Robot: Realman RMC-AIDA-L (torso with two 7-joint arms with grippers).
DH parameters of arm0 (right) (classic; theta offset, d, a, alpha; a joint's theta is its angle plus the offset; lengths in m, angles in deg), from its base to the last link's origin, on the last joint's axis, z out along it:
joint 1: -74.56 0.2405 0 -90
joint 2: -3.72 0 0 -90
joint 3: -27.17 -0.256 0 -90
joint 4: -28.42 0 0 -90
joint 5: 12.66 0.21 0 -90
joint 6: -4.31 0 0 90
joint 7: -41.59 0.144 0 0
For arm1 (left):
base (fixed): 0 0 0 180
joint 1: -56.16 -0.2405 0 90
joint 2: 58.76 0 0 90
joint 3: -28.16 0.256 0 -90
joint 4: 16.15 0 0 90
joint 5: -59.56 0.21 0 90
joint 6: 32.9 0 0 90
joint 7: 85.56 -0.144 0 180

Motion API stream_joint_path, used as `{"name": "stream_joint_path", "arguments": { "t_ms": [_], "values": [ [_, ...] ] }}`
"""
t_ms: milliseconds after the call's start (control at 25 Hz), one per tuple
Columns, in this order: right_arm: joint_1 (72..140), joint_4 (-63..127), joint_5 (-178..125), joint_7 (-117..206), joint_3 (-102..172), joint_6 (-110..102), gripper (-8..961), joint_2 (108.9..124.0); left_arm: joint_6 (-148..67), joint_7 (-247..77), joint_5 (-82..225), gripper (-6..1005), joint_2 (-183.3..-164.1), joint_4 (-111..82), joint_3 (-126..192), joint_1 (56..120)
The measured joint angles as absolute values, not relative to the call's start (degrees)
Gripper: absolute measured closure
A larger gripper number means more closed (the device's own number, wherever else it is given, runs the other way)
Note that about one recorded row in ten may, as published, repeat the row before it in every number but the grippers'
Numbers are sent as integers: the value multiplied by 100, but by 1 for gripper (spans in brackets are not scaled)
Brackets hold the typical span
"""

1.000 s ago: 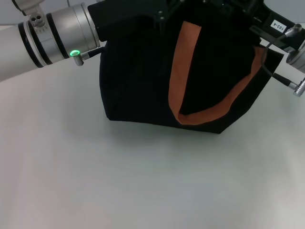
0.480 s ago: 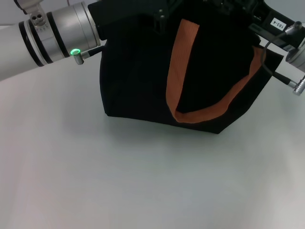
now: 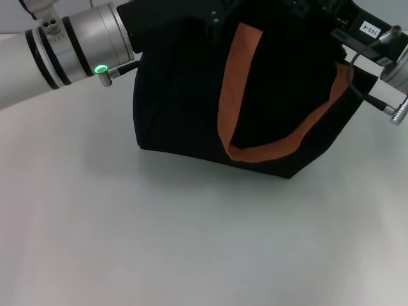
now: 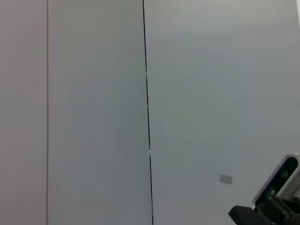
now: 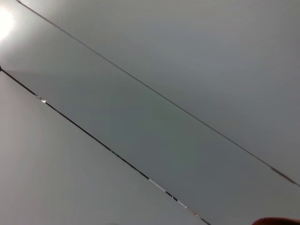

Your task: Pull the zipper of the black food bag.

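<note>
Broad bare table (image 3: 191, 242) lies before the black food bag (image 3: 178, 95), orange-strapped at the far edge, where both arms reach its top, their grips impossible to tell.

Head view: even, soft overhead light on the table (image 3: 191, 242), pale grey, no hard glare. The black food bag (image 3: 185, 95) reads as near-solid black, fabric detail lost; faint diffuse shadow along its near base. A small green indicator lamp (image 3: 100, 70) glows on the left arm. Wrist views: flat, dim grey panels; bright flare in one corner of the right wrist picture (image 5: 4, 21).
</note>
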State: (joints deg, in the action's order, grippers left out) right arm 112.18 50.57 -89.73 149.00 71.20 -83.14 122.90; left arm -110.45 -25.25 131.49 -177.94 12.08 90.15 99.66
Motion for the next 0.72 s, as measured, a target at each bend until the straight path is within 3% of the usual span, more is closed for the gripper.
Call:
{"name": "stream_joint_path", "arguments": {
  "t_ms": [600,720],
  "values": [
    [11290,4982,-8969,14899,7111,-8287,339,12298,-10981,-2553,13071,969,-17794,1206,9110,9966],
    [11316,4882,-8968,14863,7111,-8283,399,12298,-10978,-2584,13032,969,-17794,1205,9126,9965]
  ]
}}
